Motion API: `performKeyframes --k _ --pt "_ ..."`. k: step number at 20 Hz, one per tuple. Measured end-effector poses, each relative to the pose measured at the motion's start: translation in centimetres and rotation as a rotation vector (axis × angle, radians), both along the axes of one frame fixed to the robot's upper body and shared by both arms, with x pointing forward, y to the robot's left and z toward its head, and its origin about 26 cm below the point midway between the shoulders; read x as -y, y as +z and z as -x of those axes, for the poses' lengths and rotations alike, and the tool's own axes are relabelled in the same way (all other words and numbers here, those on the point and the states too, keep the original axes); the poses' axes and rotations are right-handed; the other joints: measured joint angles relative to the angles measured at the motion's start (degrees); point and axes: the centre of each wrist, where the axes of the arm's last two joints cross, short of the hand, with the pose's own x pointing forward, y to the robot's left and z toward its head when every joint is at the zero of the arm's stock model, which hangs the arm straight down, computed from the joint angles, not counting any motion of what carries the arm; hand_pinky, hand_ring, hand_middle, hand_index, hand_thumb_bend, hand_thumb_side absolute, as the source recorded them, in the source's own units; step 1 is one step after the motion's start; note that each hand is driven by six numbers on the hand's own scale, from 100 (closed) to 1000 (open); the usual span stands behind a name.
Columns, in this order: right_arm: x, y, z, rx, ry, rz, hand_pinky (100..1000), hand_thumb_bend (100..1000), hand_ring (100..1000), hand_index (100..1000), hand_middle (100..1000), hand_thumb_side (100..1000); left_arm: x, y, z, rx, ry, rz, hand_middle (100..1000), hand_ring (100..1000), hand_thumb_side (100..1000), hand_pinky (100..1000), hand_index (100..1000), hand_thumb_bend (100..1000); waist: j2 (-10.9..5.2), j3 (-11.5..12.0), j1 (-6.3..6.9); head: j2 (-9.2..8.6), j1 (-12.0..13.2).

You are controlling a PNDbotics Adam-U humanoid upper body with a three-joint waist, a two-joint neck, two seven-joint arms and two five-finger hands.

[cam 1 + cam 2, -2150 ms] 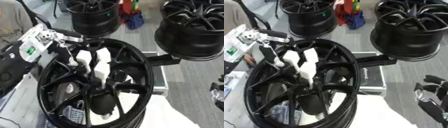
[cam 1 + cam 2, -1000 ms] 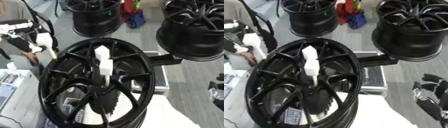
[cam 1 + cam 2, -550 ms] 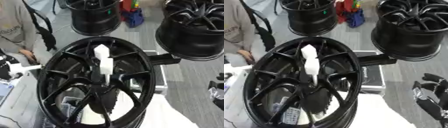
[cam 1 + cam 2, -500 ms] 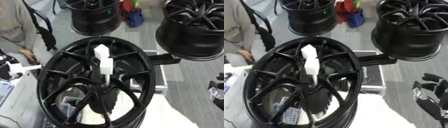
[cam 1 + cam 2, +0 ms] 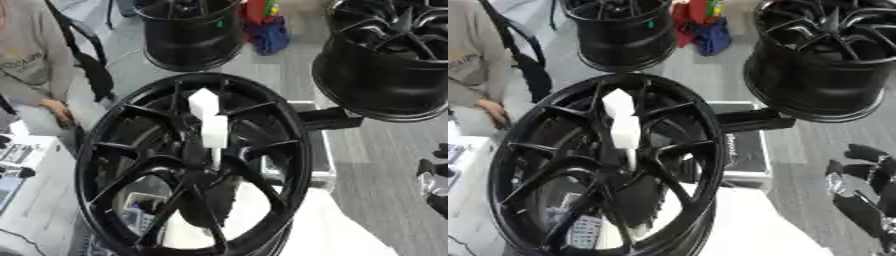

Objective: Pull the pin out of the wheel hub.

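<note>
1. Black wheel hub (image 5: 192,165) filling the centre and lower left of the frame, tilted back with its spoked face up toward the camera, likely propped that way to give open access to the centre bore.
2. White pin (image 5: 210,131) standing in the hub's centre, blocky white top just above the middle of the frame, thin shank running down into the bore; not yet out, task judged unfinished.
3. Right hand (image 5: 866,195) at the right edge, lower half of the right eye view; dark fingers spread and relaxed, holding nothing, well apart from the pin.
4. Left hand barely in view, dark fingertips just showing at the left edge of the left eye view, so little to say of its fingers.
5. Nothing touching the pin; top end free and clear of the spokes, a ready place for a pinch.
6. Next move, as a judgement: reach to the white top, close round it, draw up along the shank's own line rather than sideways, to avoid jamming in the bore.
7. Possible trouble: spokes close around the shank, little room for fingers low down; a grasp high on the white block the safer choice.
8. Two more black wheels (image 5: 385,60) in the upper part of the frame, one upper centre, one upper right, apart from the work.
9. Pale tabletop (image 5: 337,235) showing at the lower right beneath the hub's rim.
</note>
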Motion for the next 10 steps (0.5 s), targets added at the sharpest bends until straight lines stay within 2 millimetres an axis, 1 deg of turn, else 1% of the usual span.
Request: performKeyframes --k 3,5,6,7,8,10 --pt "0.0 0.0 0.0 0.001 -0.001 0.0 727 219 593 742 650 100 1.0 0.3 -0.1 0.142 0.006 0.03 710 620 345 662 820 622 -0.02 0.1 -0.2 -0.16 -0.2" --pt "0.0 0.0 0.0 0.001 -0.003 -0.001 727 219 593 742 650 100 2.2 0.6 -0.2 0.285 0.004 0.076 679 597 348 636 787 543 -0.02 0.3 -0.24 -0.33 -0.4" --pt "0.0 0.0 0.0 0.001 -0.004 -0.002 727 219 593 742 650 100 3.0 0.8 -0.2 0.364 0.006 0.103 656 579 339 620 764 500 -0.02 0.4 -0.32 -0.47 -0.5" --pt "0.0 0.0 0.0 0.001 -0.005 -0.004 728 219 593 742 650 100 3.8 0.9 -0.2 0.444 0.012 0.133 631 561 311 602 740 467 -0.02 0.5 -0.44 -0.49 -0.5" --pt "0.0 0.0 0.0 0.002 -0.007 -0.007 728 219 593 742 650 100 4.6 1.1 -0.1 0.525 0.023 0.165 618 551 286 592 727 444 0.0 0.5 -0.56 -0.5 -0.6" --pt "0.0 0.0 0.0 0.002 -0.011 -0.01 727 219 593 742 650 100 6.6 1.3 0.0 0.685 0.061 0.245 605 541 255 580 714 426 0.04 0.8 -0.73 -0.53 -0.8"
